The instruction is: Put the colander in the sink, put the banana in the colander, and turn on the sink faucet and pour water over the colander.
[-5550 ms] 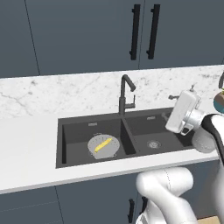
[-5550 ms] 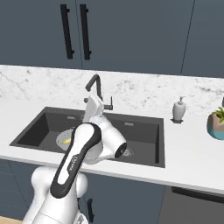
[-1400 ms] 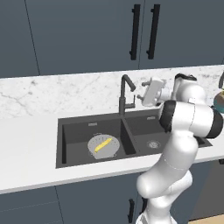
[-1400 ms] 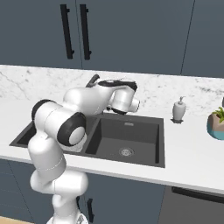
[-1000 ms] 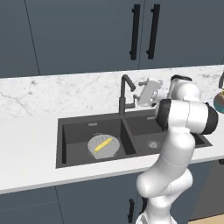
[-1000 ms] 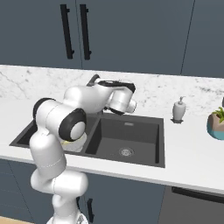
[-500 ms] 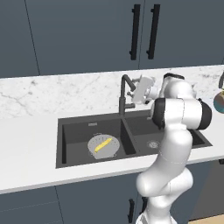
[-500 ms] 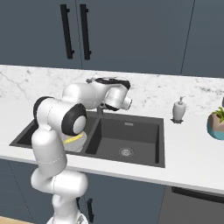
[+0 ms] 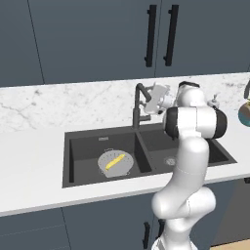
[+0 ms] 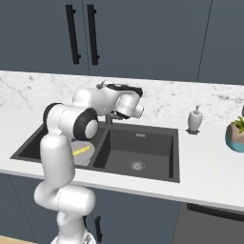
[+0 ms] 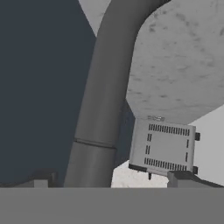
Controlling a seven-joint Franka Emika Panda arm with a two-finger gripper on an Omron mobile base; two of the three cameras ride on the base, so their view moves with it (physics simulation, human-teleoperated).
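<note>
Two basins make up the dark grey sink set in the white bench, and in the left basin sits the colander, a round light-grey perforated bowl, with the small yellow banana lying slantwise inside it. Seen from the right base camera, the colander and a strip of the banana show partly behind the robot's forearm. Behind the centre divider rises the sink faucet, a tall dark metal stem with an angular hooked spout. Just right of the spout's top, the white arm's gripper is held level with the faucet, close against it; whether it touches cannot be told. From the hand camera the faucet's thick grey tube runs up between the two fingertips at the lower corners, so the jaws stand wide apart on either side of it, gripping nothing. Farther right on the bench are a white soap dispenser and a potted plant
</note>
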